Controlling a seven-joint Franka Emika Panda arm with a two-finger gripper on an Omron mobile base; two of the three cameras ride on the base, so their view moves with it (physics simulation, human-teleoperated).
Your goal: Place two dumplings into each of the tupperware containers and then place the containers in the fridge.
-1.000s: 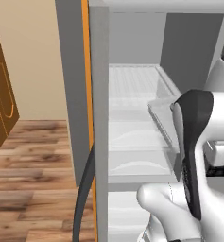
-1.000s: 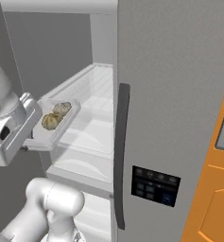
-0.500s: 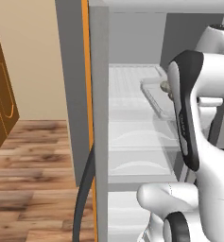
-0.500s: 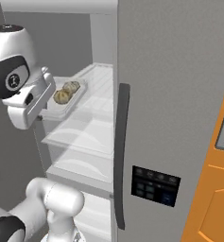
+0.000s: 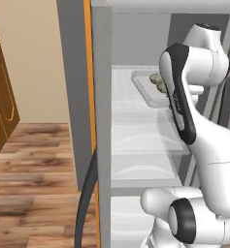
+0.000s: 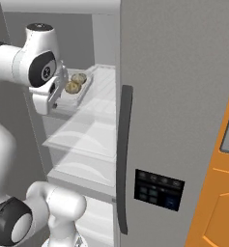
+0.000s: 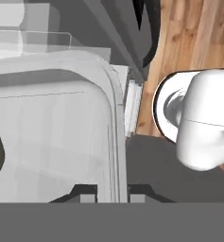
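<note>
As I read the hand view, the fingers (image 7: 111, 191) are pinched shut on the rim of the pale container (image 7: 52, 137), one tip inside the wall and one outside it, so the tub hangs from its edge nearest the hand. In the right base view that container (image 6: 81, 92) sits at the front of the fridge's upper glass shelf (image 6: 104, 84), with two dumplings (image 6: 72, 87) lying side by side in it; whether its base already touches the shelf I cannot tell. The left base view shows the same container (image 5: 144, 86) jutting over that shelf from behind the arm's forearm, two dumplings (image 5: 157, 80) just visible beside the arm.

The relation I steer by: the container's long axis runs away from the fingers into the fridge (image 6: 178, 96), towards its back wall, and the open bay lies straight ahead of the held rim. I judge the coming move to be a push along that axis and a settling onto the shelf, keeping the tub level so the dumplings do not roll.
</note>
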